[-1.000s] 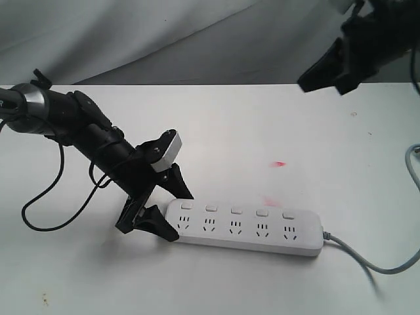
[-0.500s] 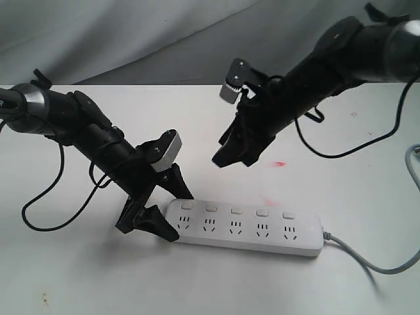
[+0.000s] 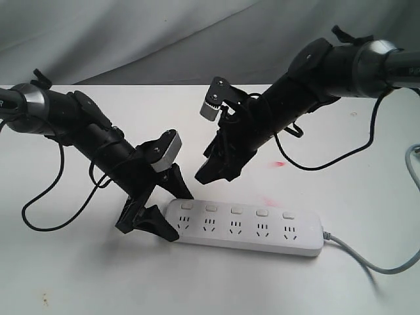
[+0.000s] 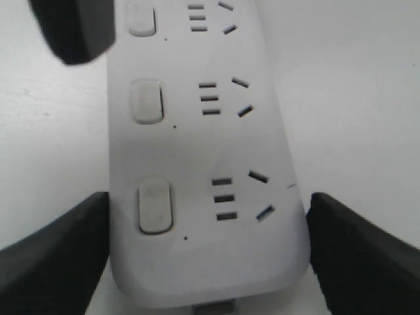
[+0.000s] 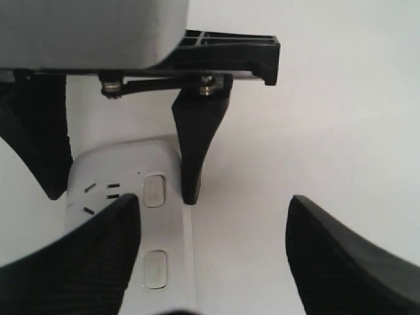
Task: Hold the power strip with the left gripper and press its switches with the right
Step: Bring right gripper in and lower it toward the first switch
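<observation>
Right claw: the right gripper (image 3: 215, 172) has its jaws spread wide with nothing between them. It hangs in the air over the held end of the strip and touches nothing.
Left claw: the left gripper (image 3: 179, 216) straddles the rounded end of the power strip (image 3: 249, 226). One finger sits on each long edge, and from the wrist view they look pressed against the plastic, so I take it as a hold across the strip's width.
Strip: it lies flat on the white table (image 3: 328, 131), sockets up. Its grey cord (image 3: 367, 261) trails off the far end, away from the left gripper.
Switches: the five switches (image 3: 234, 210) run along the edge nearer the right arm. None is touched yet.
Step in hand: the holding looks done and the pressing has not begun. The right gripper is on its approach to the first buttons.
Next move: I'd say one fingertip has to come straight down on the end switch. That switch sits just beside the left gripper's upper finger (image 5: 193, 164), so there is little room. Drawing the jaws together first would likely give a neater pressing point.
Right arm pose: it reaches in from the far right, forearm sloping down, claw tipped steeply towards the table.
Left arm pose: it comes in low from the left, wrist angled down at the strip's end.
</observation>
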`<action>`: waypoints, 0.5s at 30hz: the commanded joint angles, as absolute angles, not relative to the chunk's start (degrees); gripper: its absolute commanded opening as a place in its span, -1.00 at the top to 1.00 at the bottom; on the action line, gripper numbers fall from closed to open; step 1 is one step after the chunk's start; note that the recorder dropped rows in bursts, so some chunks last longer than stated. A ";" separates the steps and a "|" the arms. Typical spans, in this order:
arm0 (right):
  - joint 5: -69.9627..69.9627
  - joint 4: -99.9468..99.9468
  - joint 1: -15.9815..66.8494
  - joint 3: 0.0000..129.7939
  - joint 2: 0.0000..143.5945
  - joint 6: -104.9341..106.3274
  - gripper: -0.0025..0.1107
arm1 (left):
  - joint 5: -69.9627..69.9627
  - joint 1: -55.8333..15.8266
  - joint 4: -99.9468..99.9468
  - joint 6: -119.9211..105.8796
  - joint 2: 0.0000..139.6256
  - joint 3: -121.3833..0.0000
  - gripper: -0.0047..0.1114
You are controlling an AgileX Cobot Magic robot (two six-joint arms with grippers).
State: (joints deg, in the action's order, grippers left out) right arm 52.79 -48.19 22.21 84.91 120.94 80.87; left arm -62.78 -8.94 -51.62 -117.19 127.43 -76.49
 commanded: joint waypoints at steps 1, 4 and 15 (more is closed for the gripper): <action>52.08 -49.46 22.42 85.13 121.65 84.70 -0.08 | -62.77 -9.27 -51.69 -117.03 127.54 -76.26 0.92; 50.93 -49.59 23.28 85.13 123.41 85.19 -0.08 | -62.77 -9.27 -51.69 -117.03 127.54 -76.26 0.92; 48.68 -54.20 25.32 85.13 125.72 90.73 -0.08 | -62.77 -9.27 -51.69 -117.03 127.54 -76.26 0.92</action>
